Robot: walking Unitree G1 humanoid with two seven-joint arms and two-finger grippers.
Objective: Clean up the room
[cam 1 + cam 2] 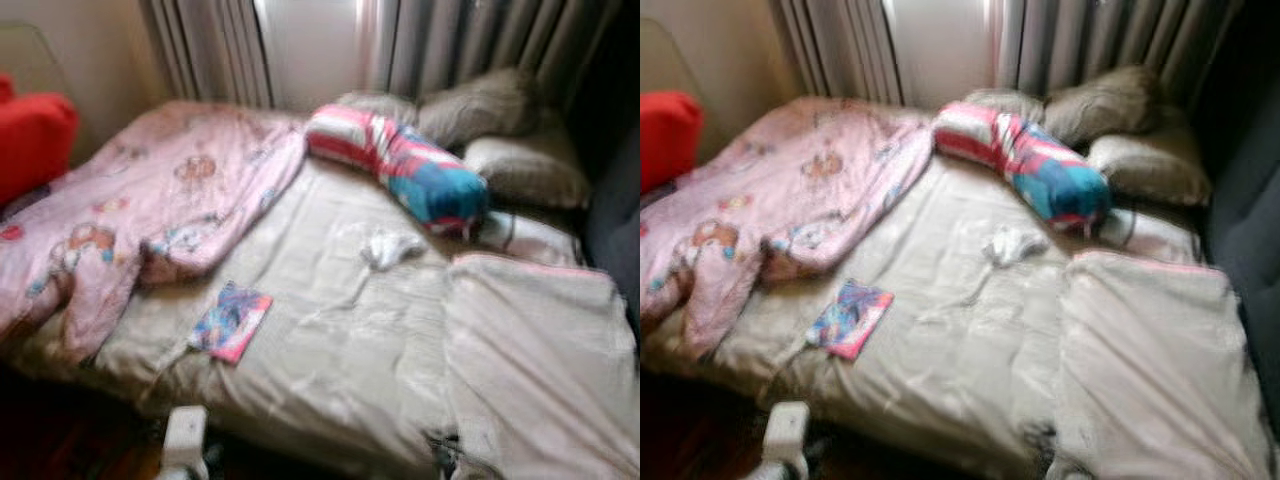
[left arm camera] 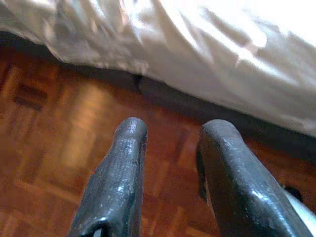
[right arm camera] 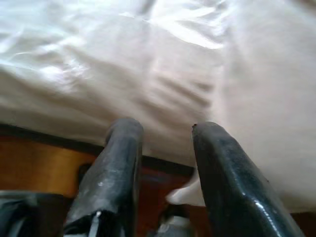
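Bed untidy, cleanup barely begun.
Book at 7, sock centre; left gripper, right gripper apart, empty.

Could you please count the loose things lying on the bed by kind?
Grey-brown pillows: 3
Striped pink, white and blue bolster: 1
Pink cartoon-print blanket: 1
Colourful flat booklet: 1
Small crumpled white cloth: 1
Pale pink-edged blanket: 1
Total: at least 8

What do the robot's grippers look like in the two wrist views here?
The left gripper has two long, glossy black fingers with rounded tips, seen over reddish-brown parquet floor. The right gripper looks the same: two thick, smooth black fingers, slightly scuffed. No lettering can be made out.
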